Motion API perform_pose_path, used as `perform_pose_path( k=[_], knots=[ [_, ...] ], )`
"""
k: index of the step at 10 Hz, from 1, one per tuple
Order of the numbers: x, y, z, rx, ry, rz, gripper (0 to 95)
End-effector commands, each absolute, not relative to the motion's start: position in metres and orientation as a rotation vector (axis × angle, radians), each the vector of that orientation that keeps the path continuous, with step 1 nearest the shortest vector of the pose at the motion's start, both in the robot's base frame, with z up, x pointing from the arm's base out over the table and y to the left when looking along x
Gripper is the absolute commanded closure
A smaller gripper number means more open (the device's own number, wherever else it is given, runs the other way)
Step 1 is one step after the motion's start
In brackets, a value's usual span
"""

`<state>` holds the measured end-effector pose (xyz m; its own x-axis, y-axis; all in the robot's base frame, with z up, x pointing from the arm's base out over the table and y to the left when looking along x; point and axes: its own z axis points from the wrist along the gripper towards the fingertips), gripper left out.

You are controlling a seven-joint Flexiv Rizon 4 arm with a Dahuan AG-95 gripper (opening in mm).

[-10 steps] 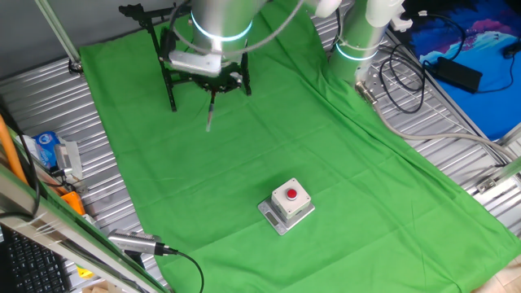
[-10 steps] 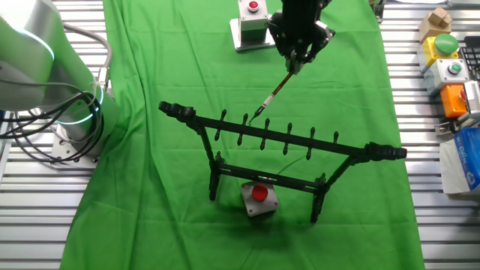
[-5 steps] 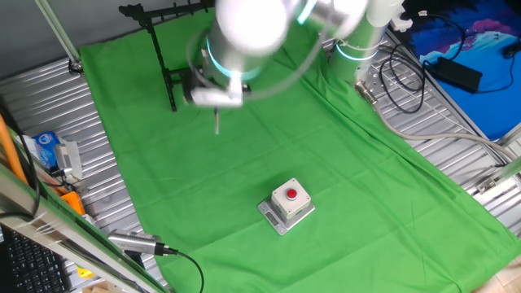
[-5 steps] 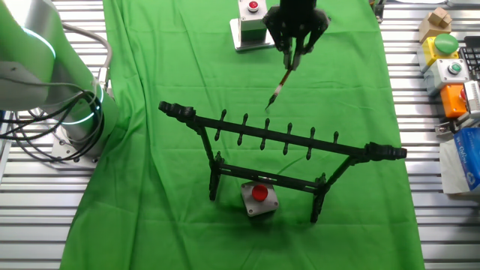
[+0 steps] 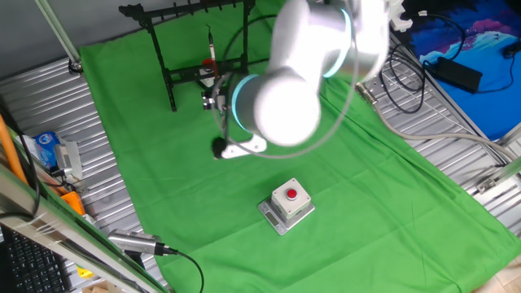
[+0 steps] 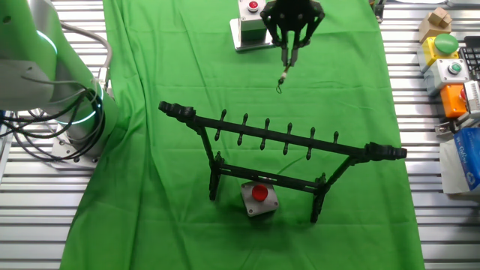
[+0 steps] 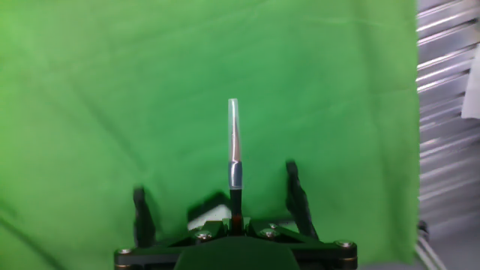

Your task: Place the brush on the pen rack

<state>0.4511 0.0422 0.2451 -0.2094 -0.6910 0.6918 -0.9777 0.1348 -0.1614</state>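
Green cloth below; gripper (image 6: pixel 289 54) closed on brush (image 7: pixel 234 146), tip down, held apart from pen rack (image 6: pixel 281 146).

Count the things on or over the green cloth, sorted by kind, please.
brush: 1
pen rack: 1
grey box with a red button: 2
Total: 4

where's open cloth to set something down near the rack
Bare green cloth lies left of the pen rack, and between the rack and the gripper holding the brush. Under the rack it is crowded: a grey button box sits there.
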Motion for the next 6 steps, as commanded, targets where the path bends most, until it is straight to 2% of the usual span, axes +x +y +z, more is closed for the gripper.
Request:
perform_pose_path(
  k=[1,6],
  knots=[
    [0.4397,0.0356,0.2443,1.589,-2.152,0.823,95.0],
    [0.4385,0.0340,0.2437,1.675,-2.110,0.867,95.0]
  ],
)
